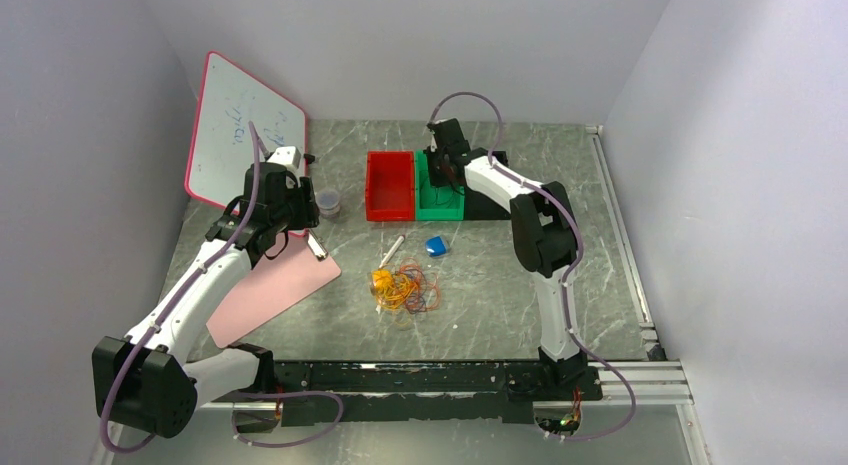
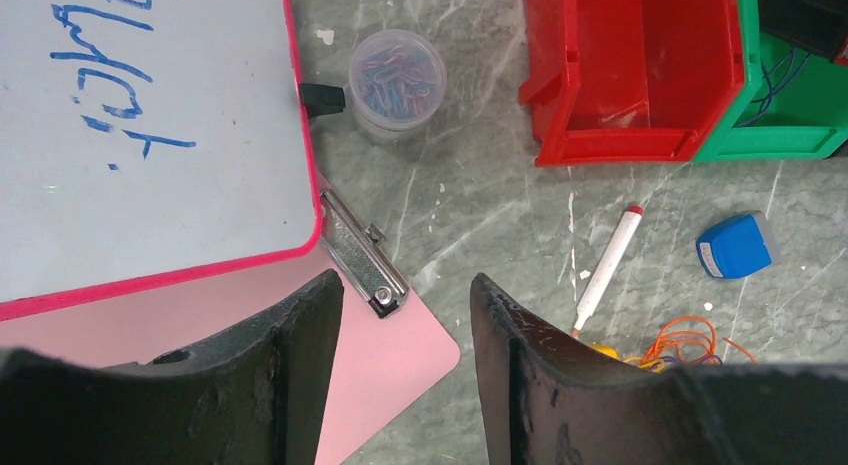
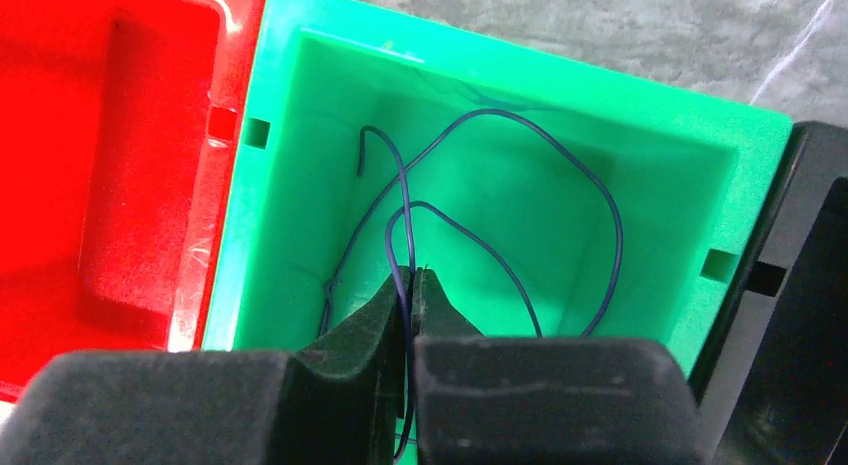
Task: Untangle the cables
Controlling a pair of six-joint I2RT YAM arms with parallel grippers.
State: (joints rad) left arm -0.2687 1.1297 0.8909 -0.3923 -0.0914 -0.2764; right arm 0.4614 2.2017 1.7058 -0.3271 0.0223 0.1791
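Holding the left gripper (image 2: 405,285) spread and empty above the clipboard (image 2: 395,380), well apart from the tangle of cables (image 1: 403,288) lying mid-table. Pinching one dark purple cable (image 3: 585,175) in the pressed-together right gripper (image 3: 410,283) over the green bin (image 3: 500,70). Probably risking the springy strand clinging to the fingers and riding back out on release, or snagging on the rim.

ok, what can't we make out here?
- Top external: cable pile strands too thin to trace crossings.
- Left wrist: pile mostly behind a finger of the left gripper.
- Right wrist: lower end of the purple cable hidden behind the right gripper.
- Top external: green bin contents blocked by the right arm.
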